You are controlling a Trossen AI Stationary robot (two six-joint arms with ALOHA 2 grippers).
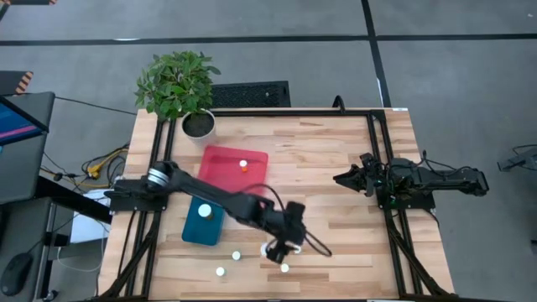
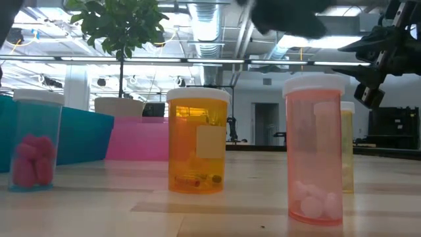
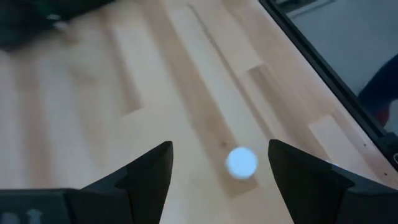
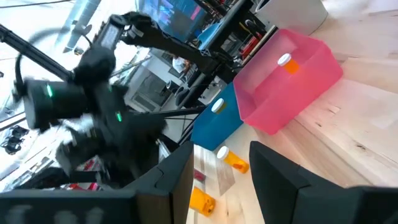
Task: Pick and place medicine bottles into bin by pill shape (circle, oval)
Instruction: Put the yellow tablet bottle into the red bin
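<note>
While the left gripper (image 1: 277, 249) hangs over the table's near edge with its fingers (image 3: 149, 171) spread wide and nothing between them, a white-capped bottle (image 3: 241, 162) stands on the wood directly under the gap. Two more bottles (image 1: 237, 255) sit at its nine o'clock, another (image 1: 284, 268) just at five. Out at ten o'clock the blue bin (image 1: 204, 221) carries one capped bottle, and at eleven the pink bin (image 1: 226, 164) holds an orange one (image 1: 243, 165). Far off at two o'clock the right gripper (image 1: 344, 178) waits, fingers (image 4: 277, 165) parted, holding nothing. A potted plant (image 1: 178, 84) stands at the back-left corner.
</note>
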